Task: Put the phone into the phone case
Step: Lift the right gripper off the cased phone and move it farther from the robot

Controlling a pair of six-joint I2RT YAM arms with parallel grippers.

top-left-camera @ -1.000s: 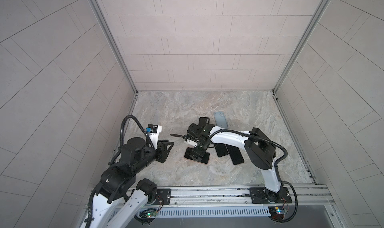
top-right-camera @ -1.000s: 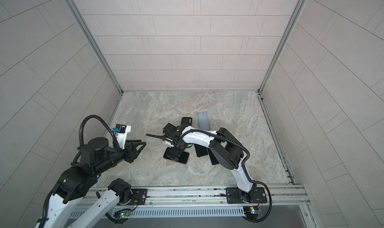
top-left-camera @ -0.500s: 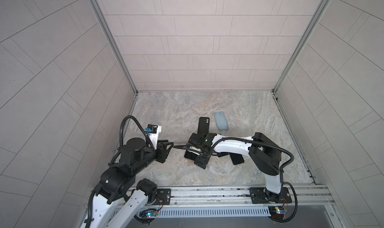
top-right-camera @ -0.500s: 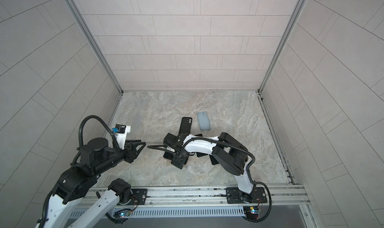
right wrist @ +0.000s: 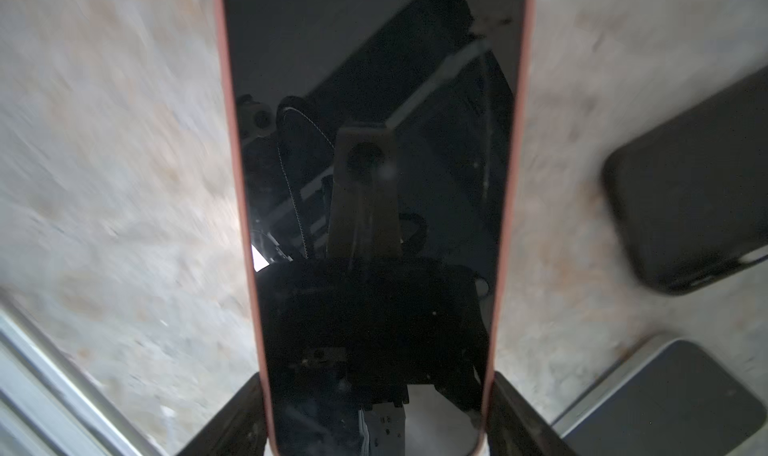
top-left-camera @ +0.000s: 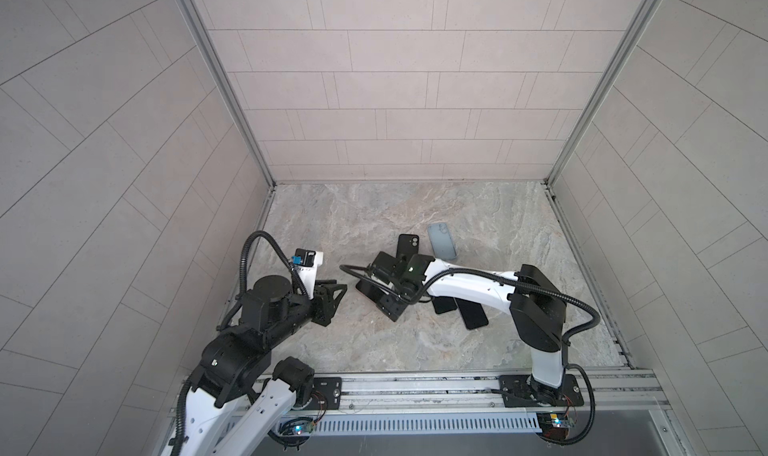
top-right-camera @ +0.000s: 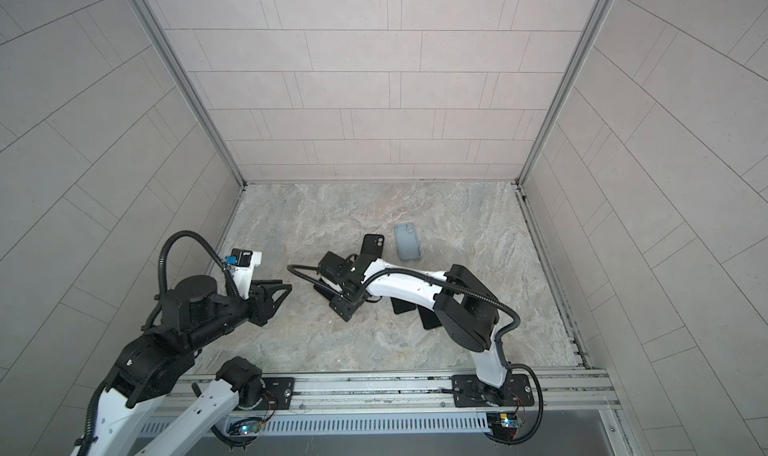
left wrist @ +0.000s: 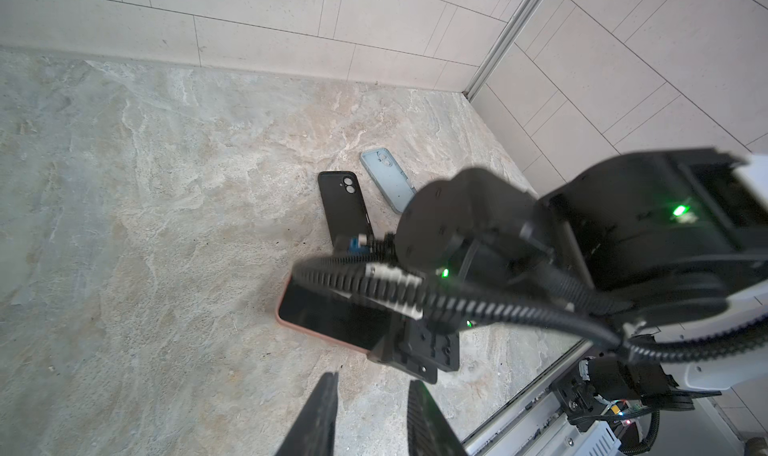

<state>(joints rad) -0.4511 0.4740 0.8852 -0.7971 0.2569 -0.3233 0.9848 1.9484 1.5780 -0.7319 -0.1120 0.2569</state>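
Right wrist view: right gripper [right wrist: 376, 391] straddles the pink-edged phone [right wrist: 374, 100], which is tilted up off the floor [right wrist: 124, 142], fingers [right wrist: 232, 422] at both long edges. It's clamped. Keep your squeeze centred, lift level, and clear the dark phone [right wrist: 673, 400] beside it. Left gripper [left wrist: 372, 379] hangs parted, empty, nearby.

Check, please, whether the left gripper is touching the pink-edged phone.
Apart: the left wrist view shows bare floor between the left gripper and the pink-edged phone.
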